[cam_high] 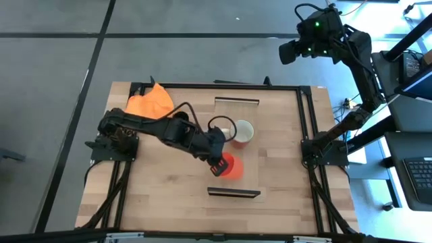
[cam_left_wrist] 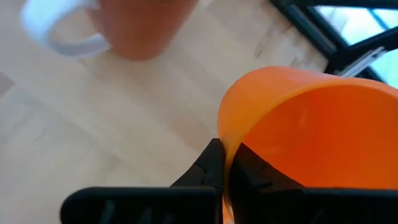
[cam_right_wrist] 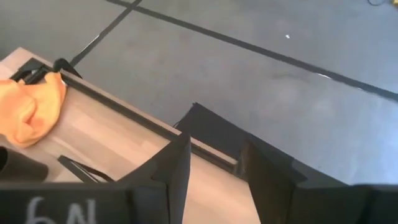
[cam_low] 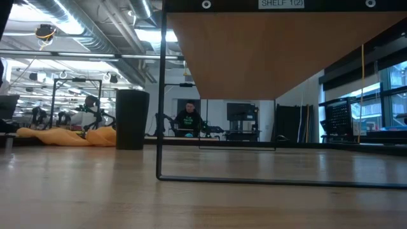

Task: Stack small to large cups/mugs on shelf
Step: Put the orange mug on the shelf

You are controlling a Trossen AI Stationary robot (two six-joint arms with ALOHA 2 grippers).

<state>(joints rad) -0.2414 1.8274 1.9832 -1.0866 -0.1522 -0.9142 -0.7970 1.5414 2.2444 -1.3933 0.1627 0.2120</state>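
Observation:
My left gripper (cam_high: 219, 165) is shut on the rim of the small orange mug (cam_high: 232, 166), above the light wooden shelf board (cam_high: 236, 183) near its near bracket (cam_high: 234, 193). The white-and-red mug (cam_high: 241, 131) stands upright on the board just beyond the orange mug; it also shows in the left wrist view (cam_left_wrist: 134, 25). The tall black cup (cam_low: 132, 119) stands on its base on the table, seen only in the low view. My right gripper (cam_right_wrist: 214, 171) is open and empty, raised high beyond the table's far right corner. My left gripper holds the orange mug by its rim (cam_left_wrist: 225, 134), one finger inside the mug and one outside, the wall pinched between them. The fingers come slanting down from the table's left. The mug looks tilted; I cannot tell whether its base rests on the board.
An orange cloth (cam_high: 150, 102) lies at the table's far left corner. The shelf's far bracket (cam_high: 236, 101) stands near the far edge. From the low view the shelf's underside (cam_low: 267, 51) and its wire leg (cam_low: 160, 95) show. A person (cam_low: 188, 117) sits in the room behind.

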